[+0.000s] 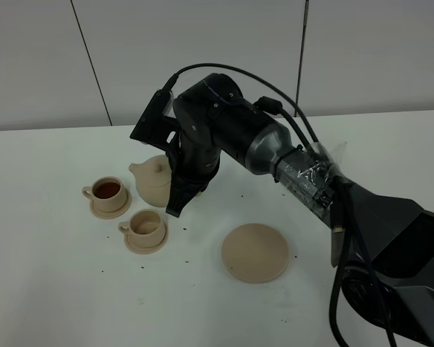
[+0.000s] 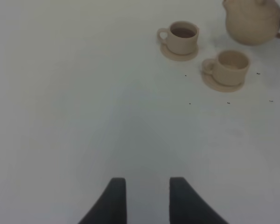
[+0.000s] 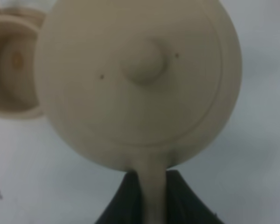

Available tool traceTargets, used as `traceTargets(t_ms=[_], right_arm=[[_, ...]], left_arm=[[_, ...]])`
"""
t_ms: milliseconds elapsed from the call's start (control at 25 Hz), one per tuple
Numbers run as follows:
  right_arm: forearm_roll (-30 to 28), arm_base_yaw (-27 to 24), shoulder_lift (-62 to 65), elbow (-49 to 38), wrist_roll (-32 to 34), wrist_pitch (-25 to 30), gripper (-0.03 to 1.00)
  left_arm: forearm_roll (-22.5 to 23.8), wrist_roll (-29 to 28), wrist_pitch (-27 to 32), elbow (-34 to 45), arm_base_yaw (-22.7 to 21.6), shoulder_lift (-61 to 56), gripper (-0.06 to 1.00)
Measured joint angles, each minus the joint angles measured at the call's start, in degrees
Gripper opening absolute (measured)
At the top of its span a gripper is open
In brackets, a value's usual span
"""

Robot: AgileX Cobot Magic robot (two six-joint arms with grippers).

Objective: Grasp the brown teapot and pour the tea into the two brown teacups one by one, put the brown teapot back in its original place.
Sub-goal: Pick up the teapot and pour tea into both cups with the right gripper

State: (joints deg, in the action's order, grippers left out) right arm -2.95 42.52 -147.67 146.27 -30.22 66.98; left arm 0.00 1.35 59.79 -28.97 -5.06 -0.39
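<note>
Between the closed fingers of your right gripper runs the handle of the brown teapot; the pot is just beside the other teacup, spout toward the filled teacup.

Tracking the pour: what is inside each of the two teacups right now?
The rear teacup holds dark tea, depth unclear. The front teacup shows only a pale bare inside, apparently empty. The teapot's contents are hidden under its lid.

Right hand on teapot; far cup holds tea; wide saucer apart.
</note>
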Motion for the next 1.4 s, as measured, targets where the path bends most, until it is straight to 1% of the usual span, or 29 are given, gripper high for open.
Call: traceTargets(t_ms=[160,280,480,800,1200,1400], right_arm=[[0.17,0.06,-1.08,0.00,-0.13,-2.09,0.09],[0.43,-0.21,-1.38,0.00,-0.13,-2.26,0.09],[2.50,-1.29,-1.49,0.00,-0.18,-2.13,0.09],[2.03,-1.57,-1.51,0.00,-1.12,0.62,0.09],[1.95,-1.57,-1.51,0.00,-1.26,1.38,0.09],[0.51,-1.57,-0.86,0.00,-2.05,3.39,0.09]], left_arm=[[0.00,-0.05,0.00,0.00,0.00,0.00,0.30],[0.00,-0.13,0.00,0.00,0.00,0.00,0.30],[0.00,-0.13,0.00,0.00,0.00,0.00,0.30],[0.00,-0.07,0.00,0.00,0.00,0.00,0.30],[0.00,-0.07,0.00,0.00,0.00,0.00,0.30],[0.00,-0.07,0.00,0.00,0.00,0.00,0.30]])
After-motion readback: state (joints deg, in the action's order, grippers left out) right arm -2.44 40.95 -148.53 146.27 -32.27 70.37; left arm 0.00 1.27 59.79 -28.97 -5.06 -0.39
